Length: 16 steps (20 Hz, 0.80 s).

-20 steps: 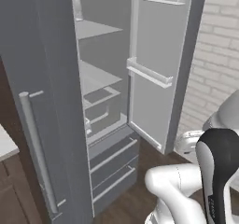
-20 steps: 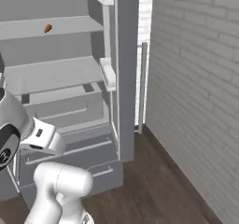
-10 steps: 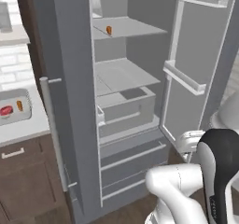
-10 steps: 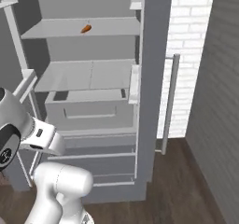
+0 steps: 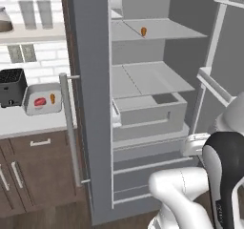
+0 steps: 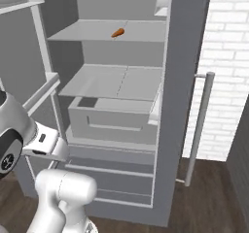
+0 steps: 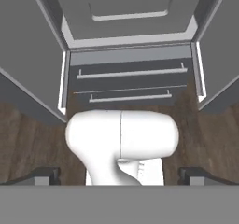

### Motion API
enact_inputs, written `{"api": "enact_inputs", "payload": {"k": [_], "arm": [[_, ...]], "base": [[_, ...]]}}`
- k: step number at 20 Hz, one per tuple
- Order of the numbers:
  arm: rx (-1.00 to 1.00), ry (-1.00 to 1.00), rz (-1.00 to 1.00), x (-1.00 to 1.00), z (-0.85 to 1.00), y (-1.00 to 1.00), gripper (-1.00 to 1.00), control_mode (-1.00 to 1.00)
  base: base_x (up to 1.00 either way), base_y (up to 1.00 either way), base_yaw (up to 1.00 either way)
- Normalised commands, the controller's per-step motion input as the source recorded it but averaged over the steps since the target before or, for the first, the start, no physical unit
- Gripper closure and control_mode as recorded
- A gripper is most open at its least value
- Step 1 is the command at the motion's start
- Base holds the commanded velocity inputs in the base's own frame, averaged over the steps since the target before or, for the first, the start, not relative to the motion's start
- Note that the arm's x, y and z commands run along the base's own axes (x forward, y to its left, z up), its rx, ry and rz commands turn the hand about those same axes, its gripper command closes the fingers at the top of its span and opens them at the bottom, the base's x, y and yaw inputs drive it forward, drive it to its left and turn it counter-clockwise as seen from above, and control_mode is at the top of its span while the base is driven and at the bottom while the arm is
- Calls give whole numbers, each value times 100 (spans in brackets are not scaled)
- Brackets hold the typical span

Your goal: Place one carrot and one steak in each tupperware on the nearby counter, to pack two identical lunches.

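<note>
Left base view: one carrot (image 5: 143,31) lies on the upper shelf (image 5: 176,30) of the open fridge, high above and beyond the folded arm. Gripper (image 7: 119,176) points floorward, jaws wide apart, empty. Left, a tupperware (image 5: 43,99) holds a steak (image 5: 40,101) and another carrot.

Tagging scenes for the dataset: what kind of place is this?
A kitchen, rendered: an open fridge with a carrot on a shelf, a counter over brown cabinets, and a black toaster against a white brick wall.
</note>
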Motion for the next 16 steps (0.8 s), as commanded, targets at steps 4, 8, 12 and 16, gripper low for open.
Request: {"api": "enact_inputs", "payload": {"k": [4,8,12,16], "arm": [[0,0,0,0,0,0,-100,100],[0,0,0,0,0,0,-100,100],[0,0,0,0,0,0,-100,100],[0,0,0,0,0,0,-100,100]], "base": [[33,-41,8],[67,-10,1],[74,0,0],[67,0,0]]}}
